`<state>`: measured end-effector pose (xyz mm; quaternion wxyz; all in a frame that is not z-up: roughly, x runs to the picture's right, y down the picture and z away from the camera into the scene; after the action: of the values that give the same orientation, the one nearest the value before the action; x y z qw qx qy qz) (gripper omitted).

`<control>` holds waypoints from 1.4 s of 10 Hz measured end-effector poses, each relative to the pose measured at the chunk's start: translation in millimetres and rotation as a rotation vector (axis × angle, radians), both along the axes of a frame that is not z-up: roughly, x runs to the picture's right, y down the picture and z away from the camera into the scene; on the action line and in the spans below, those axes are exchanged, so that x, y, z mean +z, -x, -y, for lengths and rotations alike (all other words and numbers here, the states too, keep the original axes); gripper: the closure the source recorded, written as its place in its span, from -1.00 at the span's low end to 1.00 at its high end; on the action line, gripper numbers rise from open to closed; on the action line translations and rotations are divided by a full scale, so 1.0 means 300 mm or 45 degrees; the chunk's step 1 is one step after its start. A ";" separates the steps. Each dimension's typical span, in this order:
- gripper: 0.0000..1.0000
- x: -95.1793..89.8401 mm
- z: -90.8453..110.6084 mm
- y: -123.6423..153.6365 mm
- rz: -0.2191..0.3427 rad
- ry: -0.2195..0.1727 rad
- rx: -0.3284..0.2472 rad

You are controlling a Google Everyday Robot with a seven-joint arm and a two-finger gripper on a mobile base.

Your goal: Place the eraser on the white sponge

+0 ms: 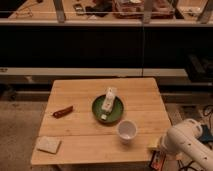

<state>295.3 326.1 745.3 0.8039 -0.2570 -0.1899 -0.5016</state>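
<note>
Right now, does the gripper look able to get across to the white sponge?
Probably yes. The gripper is low at the table's near right corner, and the white sponge lies on the near left corner. Only the cup stands close to that line, slightly behind it.
</note>
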 end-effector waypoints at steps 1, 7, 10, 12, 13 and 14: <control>-0.01 0.003 0.000 0.001 0.000 0.002 0.000; 1.00 0.006 0.014 0.016 0.020 0.033 0.032; 1.00 -0.131 0.190 0.067 0.009 0.037 0.069; 1.00 -0.255 0.387 0.088 -0.039 -0.023 0.006; 1.00 -0.323 0.527 0.118 -0.055 -0.075 -0.041; 1.00 -0.359 0.626 0.150 -0.056 -0.111 -0.082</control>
<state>250.4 138.2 637.8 0.8017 -0.2387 -0.1418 -0.5293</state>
